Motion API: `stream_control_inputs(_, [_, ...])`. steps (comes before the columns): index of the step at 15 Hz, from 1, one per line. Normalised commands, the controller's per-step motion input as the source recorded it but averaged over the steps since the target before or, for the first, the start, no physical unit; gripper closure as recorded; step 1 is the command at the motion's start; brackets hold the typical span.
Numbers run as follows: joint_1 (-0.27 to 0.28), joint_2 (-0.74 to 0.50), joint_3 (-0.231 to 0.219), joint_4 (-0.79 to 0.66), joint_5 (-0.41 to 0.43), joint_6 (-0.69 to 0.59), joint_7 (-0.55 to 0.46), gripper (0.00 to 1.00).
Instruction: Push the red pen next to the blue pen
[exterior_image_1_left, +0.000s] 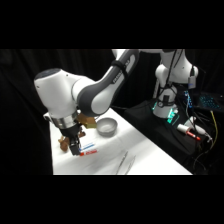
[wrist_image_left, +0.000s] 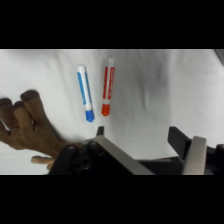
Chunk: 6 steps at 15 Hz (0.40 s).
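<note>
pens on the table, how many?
2. The blue pen and the red pen lie side by side, roughly parallel, a narrow gap between them. The arm may hide more in the side view.

Robotics lab, test-bench setup. Black curtain (exterior_image_1_left: 30, 100) closing off the back and sides. White arm (exterior_image_1_left: 100, 85) on a pedestal base (exterior_image_1_left: 165, 107) lit green, beside a white surface (exterior_image_1_left: 150, 155). Cables (exterior_image_1_left: 207, 145) and a lit laptop keyboard (exterior_image_1_left: 197, 100) on dark cloth to the right of the base. Surface sparsely laid with small test props: grey bowl (exterior_image_1_left: 106, 127), two pens (wrist_image_left: 95, 92), metal tweezers (exterior_image_1_left: 124, 162), brown toy (wrist_image_left: 27, 127) of unclear kind. No household furniture or shop fittings visible; plain staged bench under artificial light.
</note>
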Motion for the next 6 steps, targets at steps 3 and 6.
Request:
stream_control_inputs(3, [0.035,-0.44,-0.016,-0.23,-0.061,-0.20,0.08,0.00])
stream_control_inputs(6, [0.020,-0.35,0.000,-0.21,-0.066,-0.13,0.08,0.00])
